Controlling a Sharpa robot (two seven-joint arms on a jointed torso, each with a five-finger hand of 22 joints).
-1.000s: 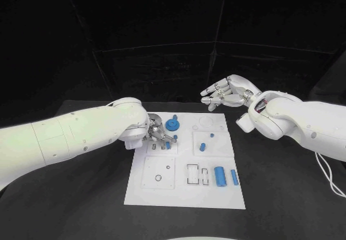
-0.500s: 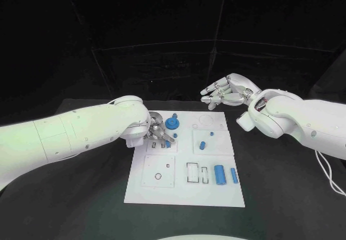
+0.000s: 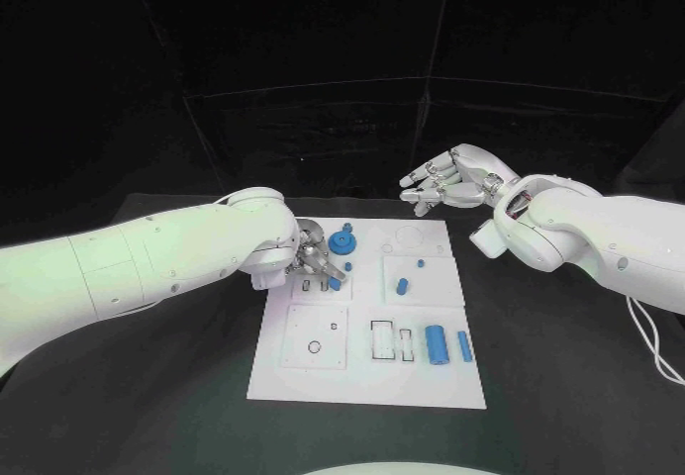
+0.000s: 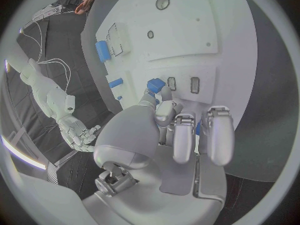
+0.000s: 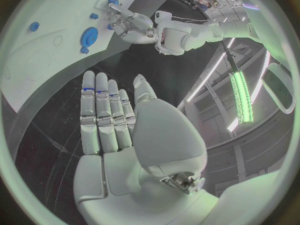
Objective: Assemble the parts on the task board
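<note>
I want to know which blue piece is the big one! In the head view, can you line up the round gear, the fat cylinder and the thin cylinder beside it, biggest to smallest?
1. Round gear and fat cylinder: they look about alike, so no ranking.
2. Thin cylinder: clearly the smallest.

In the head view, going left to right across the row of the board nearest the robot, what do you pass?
Small black ring → larger rectangular slot → narrow rectangular slot → thick blue cylinder → thin blue cylinder, all on the task board.
</note>
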